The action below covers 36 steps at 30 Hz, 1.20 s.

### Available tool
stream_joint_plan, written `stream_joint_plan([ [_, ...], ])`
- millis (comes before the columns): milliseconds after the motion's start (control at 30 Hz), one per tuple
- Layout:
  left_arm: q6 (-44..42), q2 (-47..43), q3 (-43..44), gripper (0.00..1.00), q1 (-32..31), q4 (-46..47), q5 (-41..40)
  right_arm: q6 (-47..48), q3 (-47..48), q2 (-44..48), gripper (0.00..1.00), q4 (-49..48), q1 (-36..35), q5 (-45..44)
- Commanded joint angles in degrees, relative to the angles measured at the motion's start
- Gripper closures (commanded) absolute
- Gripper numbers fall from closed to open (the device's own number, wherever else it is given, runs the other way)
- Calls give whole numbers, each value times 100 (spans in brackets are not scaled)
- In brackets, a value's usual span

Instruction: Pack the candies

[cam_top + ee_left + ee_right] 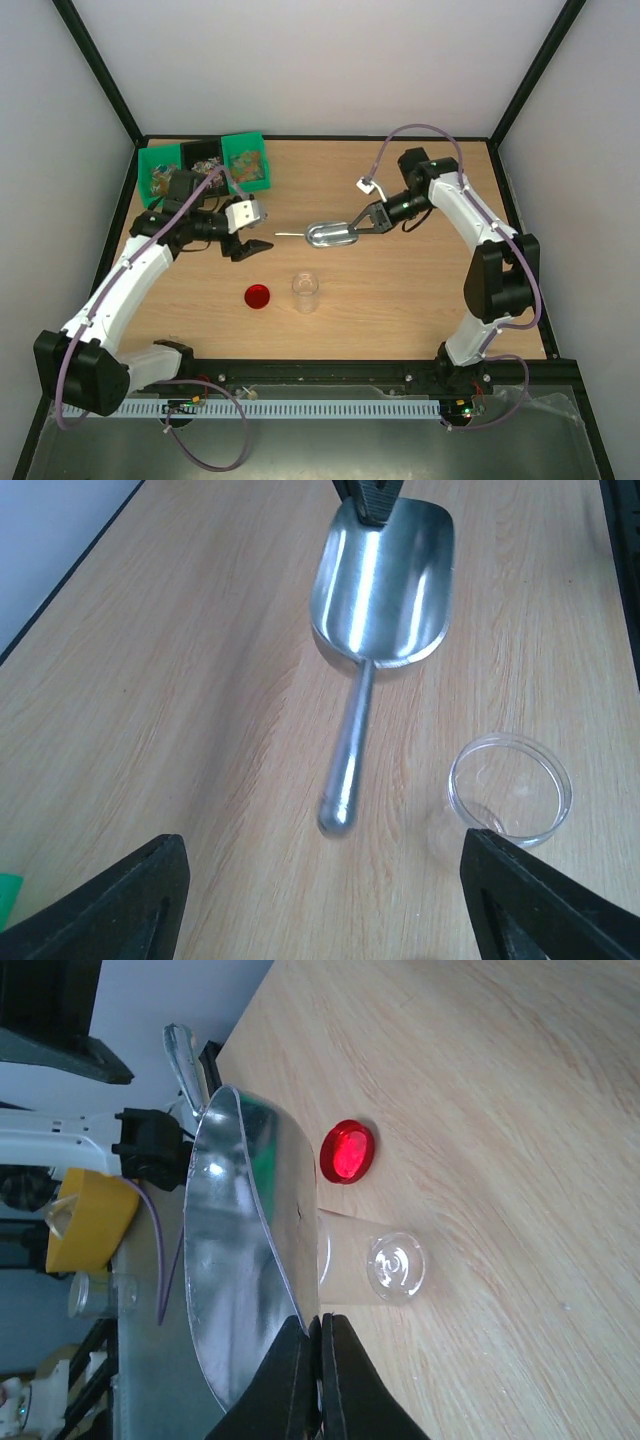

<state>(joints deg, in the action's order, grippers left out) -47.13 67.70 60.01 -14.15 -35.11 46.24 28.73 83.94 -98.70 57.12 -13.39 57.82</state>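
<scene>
Candies [247,168]: mixed colours, lying in green bins [150,160] at the far left corner of the table [420,300]. Single sweets are too small to make out.

Left pincer [252,247]: released. The wrist view shows both fingers [130,900] wide apart with the scoop and the jar in view between them. It sits just near of the bins and points right, toward the scoop handle.

Right pincer [362,222]: clenched on the scoop [330,235], pinching the thin rim at the broad end of the bowl. Its wrist view shows the two fingers [345,1380] pressed together on that rim.

Scoop: silver metal, mid-table, with the bowl to the right and the handle running left toward the left pincer. The bowl shows bare shiny metal. Cannot tell whether the handle tip touches the table.

Jar [306,292]: clear, upright, mouth open. It stands near of the scoop, apart from it, roughly below the bowl in the top view.

Lid [257,296]: red and round, lying flat on the table just left of the jar, not touching it.

Both arms reach in from the near edge, the left one bent toward the bins and the right one curving in from the right side.
</scene>
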Motion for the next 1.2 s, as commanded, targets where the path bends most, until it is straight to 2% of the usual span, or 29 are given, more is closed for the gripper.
stream_joint_plan([
  [0, -218, 155, 267, 26, -283, 5, -228, -30, 188, 27, 98, 387, -207, 286],
  [100, 36, 222, 323, 32, -355, 253, -299, -220, 189, 6, 99, 261, -237, 394],
  [200, 636, 331, 298, 33, -219, 861, -563, -479, 205, -39, 99, 87, -240, 437],
  [400, 2046, 999, 478, 28, 653, 2131, -376, -1247, 57, 24, 99, -735, -194, 154],
  [533, 3214, 1854, 980, 23, 1013, 2778, -1291, -1657, -43, 49, 99, -1106, -119, 36],
  [700, 4382, 3156, 2005, 20, 1169, 2727, -3255, -1866, -173, 156, 99, -1355, -70, 5],
  [833, 4993, 3819, 2385, 17, 1160, 2793, -4111, -1970, -326, 236, 99, -1526, 12, -6],
  [1000, 5241, 4642, 3019, 17, 1160, 2470, -4736, -2128, -488, 338, 99, -1712, 117, 31],
  [1167, 5124, 5196, 3458, 21, 1151, 2304, -4567, -2143, -511, 391, 99, -1725, 200, 37],
])
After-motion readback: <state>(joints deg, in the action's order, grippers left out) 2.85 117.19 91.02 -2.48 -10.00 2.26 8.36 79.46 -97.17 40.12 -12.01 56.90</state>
